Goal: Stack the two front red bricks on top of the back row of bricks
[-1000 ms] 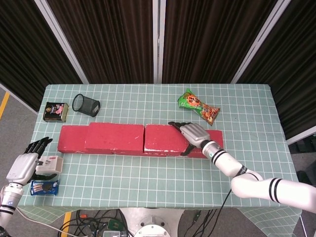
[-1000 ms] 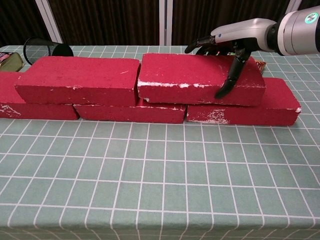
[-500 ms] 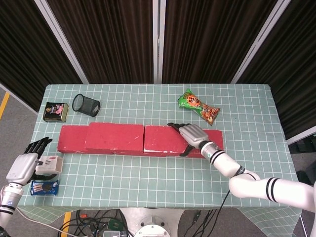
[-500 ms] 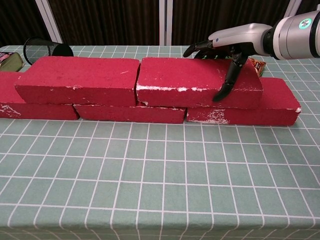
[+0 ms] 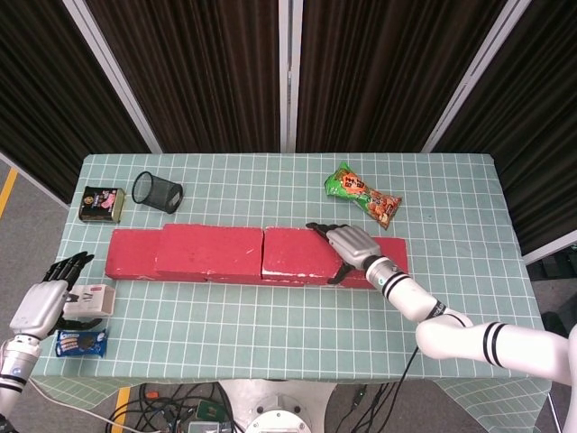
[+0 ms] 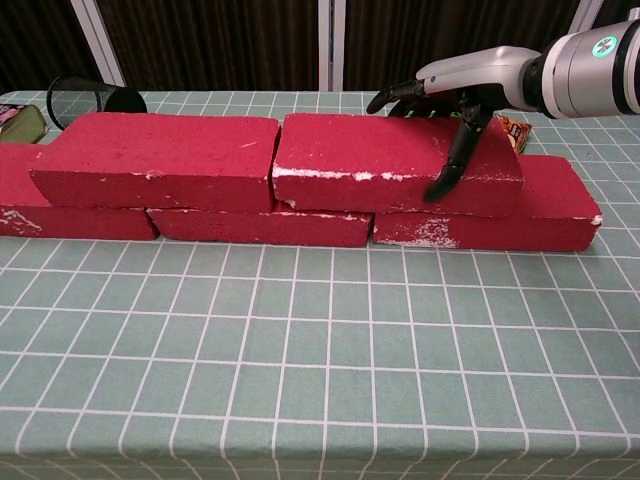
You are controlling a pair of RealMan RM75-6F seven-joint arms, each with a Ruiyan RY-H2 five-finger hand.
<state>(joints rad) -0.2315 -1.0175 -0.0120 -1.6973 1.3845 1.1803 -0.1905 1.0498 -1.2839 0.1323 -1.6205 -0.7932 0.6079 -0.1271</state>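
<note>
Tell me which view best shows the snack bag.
Head view: the snack bag lies fully visible behind the bricks. Chest view shows only a sliver, mostly hidden by the right hand.

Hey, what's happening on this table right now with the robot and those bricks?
Both upper bricks already sit on the bottom row. The right hand grips the right top brick, thumb down its front face, its other fingers over the top toward the back. The left top brick lies beside it, nearly touching. The left hand rests open at the table's left edge near a small white box, holding nothing.
</note>
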